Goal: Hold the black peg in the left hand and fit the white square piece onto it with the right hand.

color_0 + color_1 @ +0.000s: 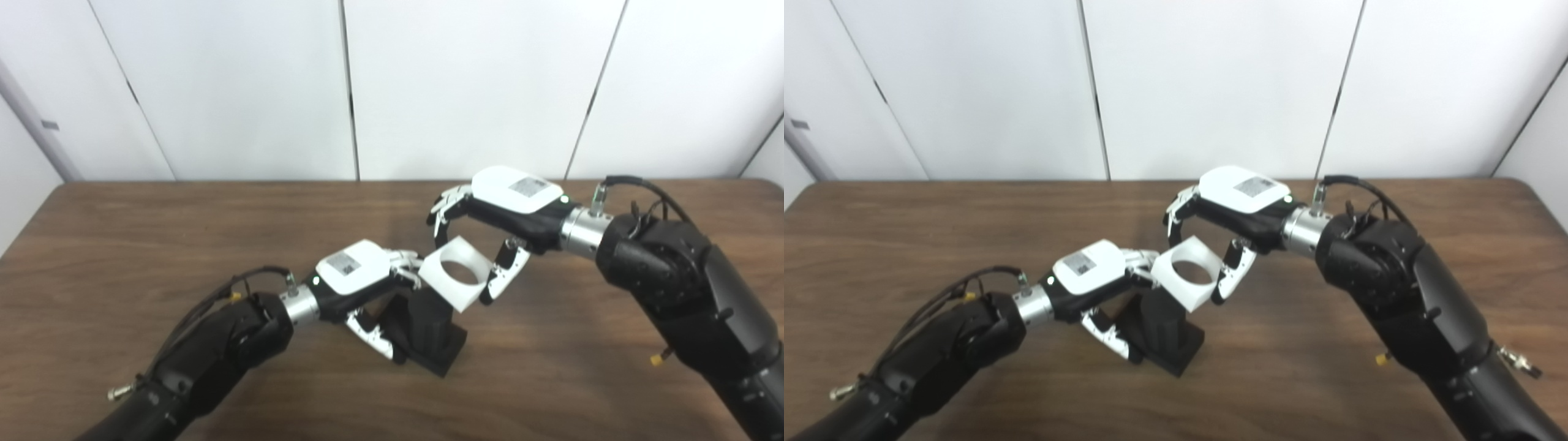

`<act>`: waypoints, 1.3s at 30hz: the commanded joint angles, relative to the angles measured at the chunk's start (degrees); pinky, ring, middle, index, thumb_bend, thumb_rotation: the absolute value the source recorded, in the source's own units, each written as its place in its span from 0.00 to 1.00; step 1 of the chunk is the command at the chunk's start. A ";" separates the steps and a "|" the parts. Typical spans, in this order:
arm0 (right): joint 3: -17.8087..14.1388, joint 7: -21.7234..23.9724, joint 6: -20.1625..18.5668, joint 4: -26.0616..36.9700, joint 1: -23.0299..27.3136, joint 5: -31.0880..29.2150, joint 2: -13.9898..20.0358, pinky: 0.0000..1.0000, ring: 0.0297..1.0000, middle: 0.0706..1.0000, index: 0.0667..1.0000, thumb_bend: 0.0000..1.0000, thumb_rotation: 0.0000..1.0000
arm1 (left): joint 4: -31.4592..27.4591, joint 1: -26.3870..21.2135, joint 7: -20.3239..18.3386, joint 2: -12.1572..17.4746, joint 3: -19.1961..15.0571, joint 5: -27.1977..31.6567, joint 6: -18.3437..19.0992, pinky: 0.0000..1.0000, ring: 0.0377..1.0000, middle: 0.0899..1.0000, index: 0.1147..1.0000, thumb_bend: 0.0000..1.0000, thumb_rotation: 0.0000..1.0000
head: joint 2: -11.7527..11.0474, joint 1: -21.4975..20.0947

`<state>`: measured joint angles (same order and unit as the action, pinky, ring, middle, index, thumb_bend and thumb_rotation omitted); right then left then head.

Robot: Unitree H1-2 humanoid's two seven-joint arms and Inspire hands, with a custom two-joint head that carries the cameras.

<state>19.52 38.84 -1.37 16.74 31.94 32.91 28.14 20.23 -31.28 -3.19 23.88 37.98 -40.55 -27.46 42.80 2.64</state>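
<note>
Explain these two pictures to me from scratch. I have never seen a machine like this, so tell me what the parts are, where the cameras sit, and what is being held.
Both pictures come from two cameras side by side on a humanoid robot's head, looking down at a brown wooden table, so they show one scene from slightly different spots. The two black arms entering from the bottom end in fingered hands. The left hand grips a black peg, whose square base appears to rest on the table. The right hand holds a white square piece with a round hole, just above the peg's top. The peg has not yet entered the hole.
</note>
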 commanded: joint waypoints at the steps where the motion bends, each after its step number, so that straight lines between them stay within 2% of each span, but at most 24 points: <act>1: -0.63 -0.53 1.70 2.27 2.47 -0.87 0.35 0.72 0.85 0.76 0.44 0.52 0.13 | 1.25 0.79 -4.40 -0.33 1.70 -4.44 1.79 0.79 0.90 0.87 0.43 0.52 0.07 | 0.13 -0.06; 22: -0.06 1.00 2.24 3.62 1.63 -2.74 0.16 0.72 0.83 0.76 0.44 0.52 0.13 | 0.43 1.16 -5.17 -0.60 1.00 -4.52 1.81 0.78 0.90 0.86 0.43 0.52 0.07 | 0.85 0.18; 39: 1.08 2.08 0.82 2.56 0.39 -2.81 -1.02 0.72 0.84 0.77 0.44 0.52 0.13 | -0.13 1.27 -5.17 -1.47 0.55 -5.39 1.87 0.78 0.90 0.86 0.43 0.52 0.07 | 1.32 1.02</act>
<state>21.24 41.27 -0.79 18.82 30.63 30.61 26.92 19.41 -31.15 -5.26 23.09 36.69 -41.62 -27.08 44.12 3.60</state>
